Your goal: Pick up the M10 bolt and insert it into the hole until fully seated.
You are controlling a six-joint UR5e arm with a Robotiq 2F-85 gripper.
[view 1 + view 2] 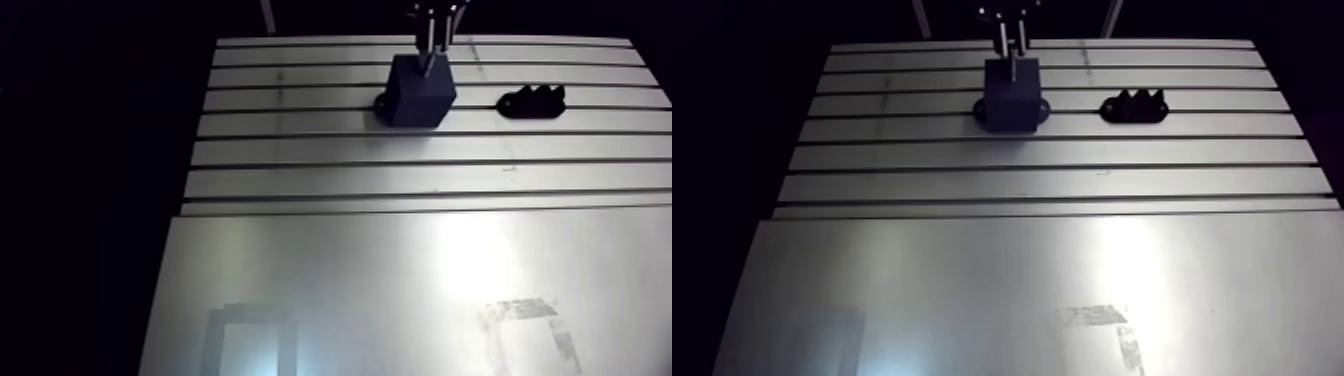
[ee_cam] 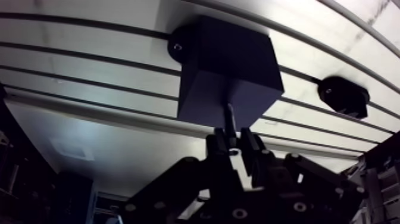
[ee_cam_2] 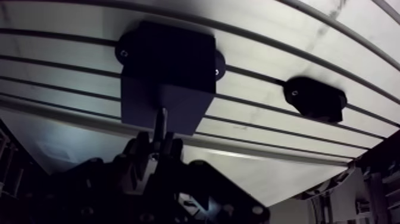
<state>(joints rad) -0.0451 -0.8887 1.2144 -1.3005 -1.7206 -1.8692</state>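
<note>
Claw (image 2: pixel 233 142) clamped on bolt (image 2: pixel 229 118) | bolt juts out ahead of claw | tip over black block (image 2: pixel 229 65)

Bolt (image 2: pixel 229 118) upright over black block (image 2: pixel 229 65).

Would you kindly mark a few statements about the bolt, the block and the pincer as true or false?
1. The pincer is shut on the bolt. True.
2. The dark block hangs in the air, lifted by the pincer. False: it stands on the slotted table.
3. A smaller dark piece lies beside the block, apart from it. True.
4. The pincer hangs over the smaller dark piece. False: it hangs over the block, with the bolt pointing down at it.
</note>
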